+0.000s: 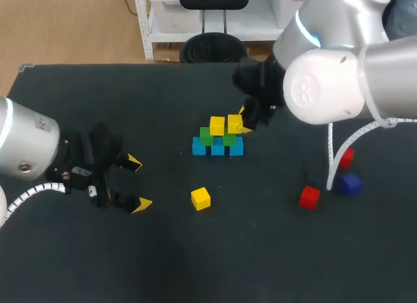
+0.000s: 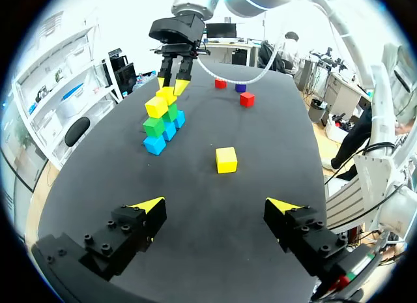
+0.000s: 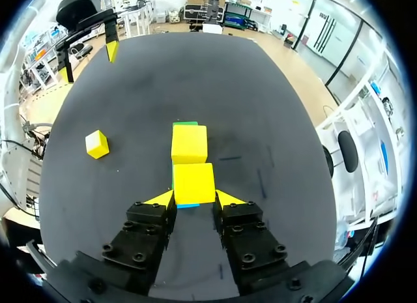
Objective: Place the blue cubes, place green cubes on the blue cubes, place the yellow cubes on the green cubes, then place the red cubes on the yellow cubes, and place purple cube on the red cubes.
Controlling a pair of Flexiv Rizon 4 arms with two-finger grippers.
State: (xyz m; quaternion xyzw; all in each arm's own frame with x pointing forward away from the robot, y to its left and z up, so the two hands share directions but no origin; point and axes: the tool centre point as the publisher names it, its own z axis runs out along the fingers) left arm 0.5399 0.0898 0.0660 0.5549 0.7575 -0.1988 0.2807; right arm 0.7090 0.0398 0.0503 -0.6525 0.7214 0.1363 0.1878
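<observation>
Three blue cubes (image 1: 217,147) form a row mid-table with two green cubes (image 1: 206,136) on top. One yellow cube (image 1: 217,125) rests across both green cubes. My right gripper (image 1: 244,120) is shut on a second yellow cube (image 3: 193,183), holding it on or just above the right green cube (image 1: 229,139), beside the placed yellow cube (image 3: 189,143). A third yellow cube (image 1: 201,199) lies loose in front of the stack. My left gripper (image 1: 137,183) hovers open and empty at the left, with the loose yellow cube (image 2: 226,159) ahead of it.
Two red cubes (image 1: 309,197) (image 1: 346,158) and a purple cube (image 1: 350,184) lie on the black table at the right, under my right arm. A white cable hangs from that arm near them.
</observation>
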